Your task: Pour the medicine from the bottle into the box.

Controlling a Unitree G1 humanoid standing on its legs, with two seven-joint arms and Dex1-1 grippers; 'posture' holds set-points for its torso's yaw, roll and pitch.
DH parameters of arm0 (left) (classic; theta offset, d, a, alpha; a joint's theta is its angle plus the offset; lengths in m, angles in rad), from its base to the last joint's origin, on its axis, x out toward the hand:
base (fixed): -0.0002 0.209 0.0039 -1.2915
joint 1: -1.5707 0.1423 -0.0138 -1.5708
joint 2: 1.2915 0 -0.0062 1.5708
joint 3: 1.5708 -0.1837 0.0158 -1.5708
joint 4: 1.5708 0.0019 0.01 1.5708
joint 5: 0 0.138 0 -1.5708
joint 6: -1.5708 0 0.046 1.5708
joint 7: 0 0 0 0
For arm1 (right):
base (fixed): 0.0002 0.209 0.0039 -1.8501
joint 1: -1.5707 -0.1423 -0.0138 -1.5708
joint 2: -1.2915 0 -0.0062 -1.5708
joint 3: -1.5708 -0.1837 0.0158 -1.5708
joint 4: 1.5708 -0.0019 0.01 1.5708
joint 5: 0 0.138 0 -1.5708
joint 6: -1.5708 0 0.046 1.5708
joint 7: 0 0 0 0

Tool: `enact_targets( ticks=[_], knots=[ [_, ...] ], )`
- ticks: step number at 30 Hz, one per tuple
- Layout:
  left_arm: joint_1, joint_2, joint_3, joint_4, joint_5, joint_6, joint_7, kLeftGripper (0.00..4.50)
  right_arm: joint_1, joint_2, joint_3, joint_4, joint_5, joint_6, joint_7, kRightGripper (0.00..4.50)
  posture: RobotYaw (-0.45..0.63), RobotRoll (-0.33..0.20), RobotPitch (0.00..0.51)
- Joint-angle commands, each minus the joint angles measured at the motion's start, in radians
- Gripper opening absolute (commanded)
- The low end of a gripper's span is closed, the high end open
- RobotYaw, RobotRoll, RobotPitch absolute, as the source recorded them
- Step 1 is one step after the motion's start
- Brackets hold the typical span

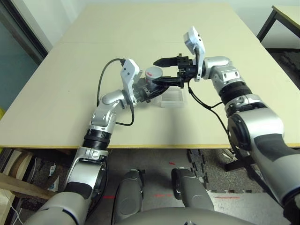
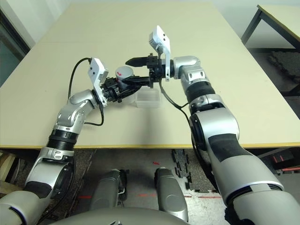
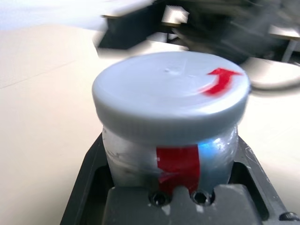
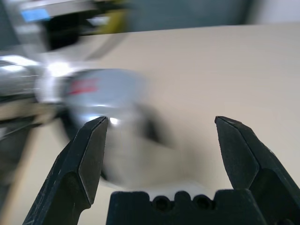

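Note:
My left gripper (image 1: 146, 92) is shut on the bottle (image 3: 168, 159), a small silver-grey cylinder with a red label, and holds it upright above the table. A grey cap (image 3: 171, 96) with a red arrow sits on the bottle's mouth. My right gripper (image 1: 156, 72) is open, with its black fingers near the cap (image 1: 153, 72); I cannot tell whether they touch it. The clear box (image 1: 172, 99) lies on the table just right of the bottle, under my right gripper. The medicine is hidden.
The beige table (image 1: 56, 84) stretches wide to the left and far behind the arms. A black cable (image 1: 100, 84) loops off my left wrist. A second table (image 1: 286, 16) stands at the far right, past a gap of floor.

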Motion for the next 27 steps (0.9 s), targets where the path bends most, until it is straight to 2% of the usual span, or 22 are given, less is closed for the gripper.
enact_targets(
  ticks=[1, 13, 20, 27],
  knots=[
    [0.003, -0.009, -0.019, -0.008, 0.0, -0.011, -0.019, 2.65, 0.004, -0.006, -0.007, 0.017, -0.008, 0.004, 0.003, 4.5, -0.18, 0.0, 0.101],
    [0.008, -0.007, -0.016, -0.003, 0.0, -0.019, -0.017, 2.65, 0.001, -0.046, -0.002, -0.002, 0.0, 0.045, 0.126, 4.5, -0.17, 0.0, 0.098],
    [0.007, -0.009, -0.018, 0.004, 0.001, -0.025, -0.02, 2.65, 0.012, -0.007, 0.0, -0.077, 0.026, 0.096, 0.189, 4.5, -0.18, 0.0, 0.097],
    [0.004, -0.014, -0.022, 0.006, 0.0, -0.025, -0.022, 2.65, 0.029, 0.044, 0.006, -0.135, 0.036, 0.126, 0.179, 4.5, -0.18, 0.0, 0.1]
  ],
)
